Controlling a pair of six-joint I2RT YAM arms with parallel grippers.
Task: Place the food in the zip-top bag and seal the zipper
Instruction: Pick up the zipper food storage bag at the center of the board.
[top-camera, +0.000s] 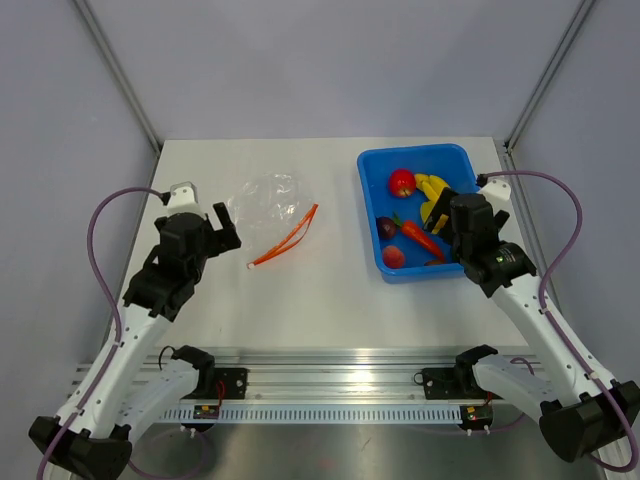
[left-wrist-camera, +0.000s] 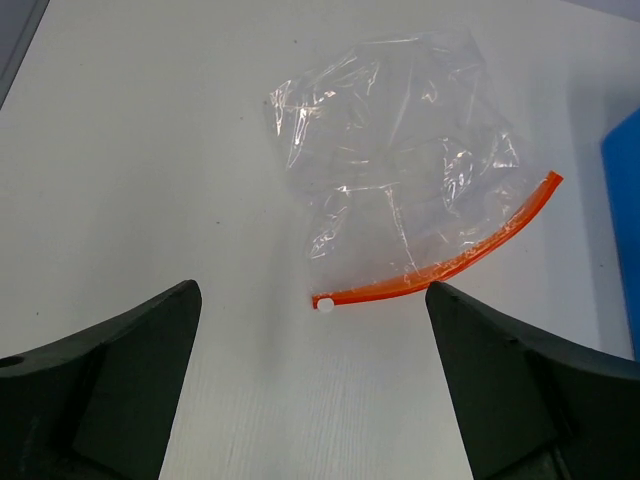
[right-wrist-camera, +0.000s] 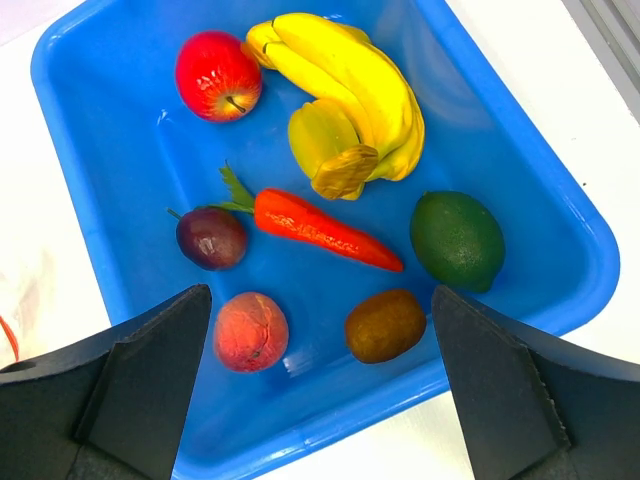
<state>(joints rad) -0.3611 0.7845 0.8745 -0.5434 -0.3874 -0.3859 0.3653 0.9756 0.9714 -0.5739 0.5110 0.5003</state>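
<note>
The yellow toy banana (right-wrist-camera: 345, 95) lies in the far part of the blue bin (right-wrist-camera: 100, 120), also seen from above (top-camera: 432, 190). The clear crinkly zip-top bag (left-wrist-camera: 400, 170) lies flat on the table, also in the top view (top-camera: 268, 198). Its orange-red zipper strip (left-wrist-camera: 450, 262) curves along the near edge, with a white slider at its left end; it also shows from above (top-camera: 288, 236). My left gripper (left-wrist-camera: 312, 385) is open and empty, high above the table. My right gripper (right-wrist-camera: 320, 385) is open and empty above the bin's near rim.
The bin (top-camera: 372, 185) also holds a red apple (right-wrist-camera: 218, 75), an orange carrot (right-wrist-camera: 325, 230), a dark plum (right-wrist-camera: 210, 238), a peach (right-wrist-camera: 250, 332), a brown kiwi (right-wrist-camera: 384, 325) and a green avocado (right-wrist-camera: 457, 240). The bin's corner shows at the left wrist view's right edge (left-wrist-camera: 622, 230).
</note>
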